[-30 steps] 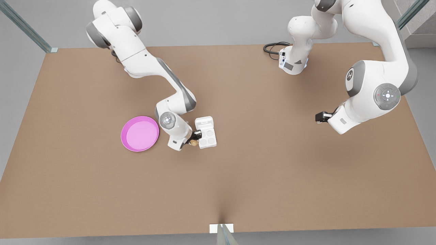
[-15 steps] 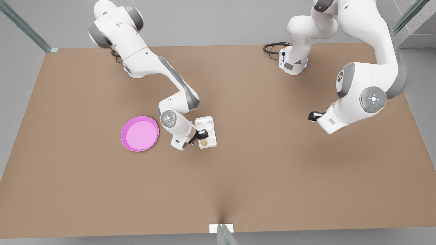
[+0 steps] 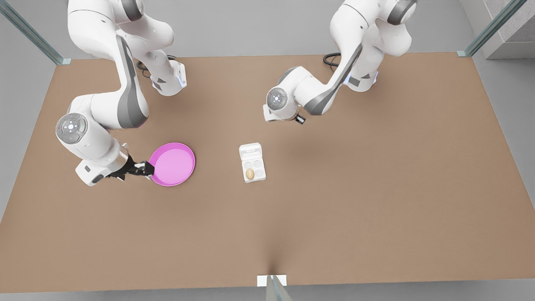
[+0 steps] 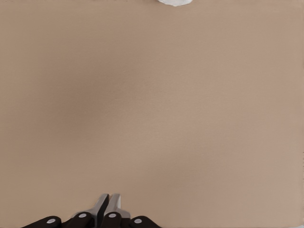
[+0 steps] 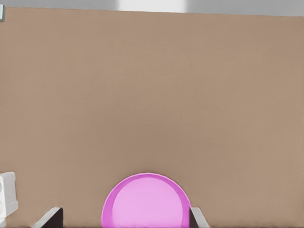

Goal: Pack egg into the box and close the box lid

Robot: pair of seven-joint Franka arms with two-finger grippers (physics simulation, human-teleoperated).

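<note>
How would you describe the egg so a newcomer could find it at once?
Start at the brown table and find the white box near its middle, to the front view's right of the round pink plate. The box lid lies open, and the egg sits in one of four wells: small, oval, and the only tan-brown thing among white hollows.

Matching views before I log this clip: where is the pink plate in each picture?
Front view: pink plate on the front view's left of the box, at the right gripper.
Right wrist view: plate close ahead of the right gripper.
Left wrist view: not in it; table.
Shared landmark: the box.
</note>
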